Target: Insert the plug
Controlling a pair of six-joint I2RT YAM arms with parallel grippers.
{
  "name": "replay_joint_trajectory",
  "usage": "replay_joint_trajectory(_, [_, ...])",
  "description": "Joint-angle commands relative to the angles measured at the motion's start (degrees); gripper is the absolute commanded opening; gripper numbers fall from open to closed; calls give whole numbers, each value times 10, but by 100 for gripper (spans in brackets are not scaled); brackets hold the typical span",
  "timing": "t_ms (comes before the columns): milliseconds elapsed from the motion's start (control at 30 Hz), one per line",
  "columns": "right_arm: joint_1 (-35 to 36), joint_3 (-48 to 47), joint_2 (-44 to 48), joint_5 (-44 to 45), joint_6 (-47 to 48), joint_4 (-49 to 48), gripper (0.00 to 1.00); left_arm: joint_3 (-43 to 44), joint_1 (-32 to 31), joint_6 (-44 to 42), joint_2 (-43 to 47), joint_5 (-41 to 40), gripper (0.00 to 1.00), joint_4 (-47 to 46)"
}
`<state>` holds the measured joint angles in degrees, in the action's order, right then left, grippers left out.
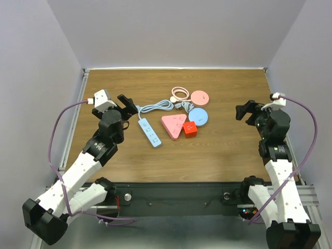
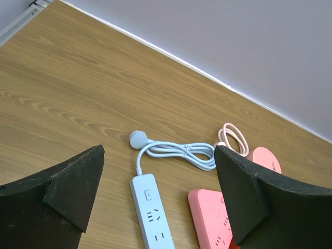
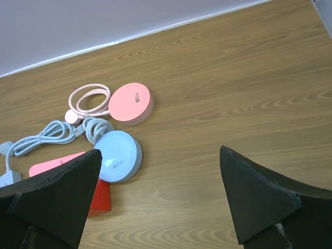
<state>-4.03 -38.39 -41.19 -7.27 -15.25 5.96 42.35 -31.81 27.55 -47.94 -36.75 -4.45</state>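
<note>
Progress on the insertion was nil, as far as I could judge. The plug (image 2: 137,138) lay loose on the table (image 1: 218,155) at the end of its coiled pale-blue cord (image 2: 179,151), just beyond the head of the blue power strip (image 1: 149,132), and I saw nothing seated in any socket. Picking up the plug, aligning it and pressing it home all remained to be done.

The left gripper (image 1: 130,106) hovered above the table just left of the strip, pitched forward and down. Its jaws were spread wide and held nothing, and its wrist view framed the plug and cord between the fingers. The right gripper (image 1: 243,111) stood well apart at the right side, turned inward toward the cluster of pink triangular block (image 1: 174,125), red cube (image 1: 190,129) and blue round unit (image 1: 198,117). Its jaws were likewise parted and empty. Neither tool touched any item.
</note>
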Motion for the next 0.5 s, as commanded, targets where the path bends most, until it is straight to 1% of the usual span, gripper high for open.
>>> replay_joint_trajectory(0, [3,-1,-4,9,-6,-19,100,17,-6,-3,-6,-24,98,-14])
replay_joint_trajectory(167, [3,-5,-11,-1,-7,-19,100,22,-12,-13,-43,-23,98,-13])
replay_joint_trajectory(233, [3,-5,-11,-5,-7,-19,100,24,-18,-26,-52,-5,98,-18])
replay_joint_trajectory(300, [3,-5,-9,-7,-7,-19,100,13,-46,-65,-59,17,96,-55])
replay_joint_trajectory(333, [3,-2,-9,-11,-7,-19,100,3,-59,-112,-61,28,95,-79])
replay_joint_trajectory(367, [3,0,-12,-13,-8,-19,100,-21,-87,-149,-68,48,95,-131])
replay_joint_trajectory(400, [3,0,-12,-13,-8,-19,100,-21,-101,-149,-73,48,95,-131])
replay_joint_trajectory(433, [3,1,-16,-16,-8,-19,100,-25,-112,-168,-79,52,95,-140])
replay_joint_trajectory(467, [3,2,-20,-20,-8,-18,100,-31,-126,-200,-91,72,95,-151])
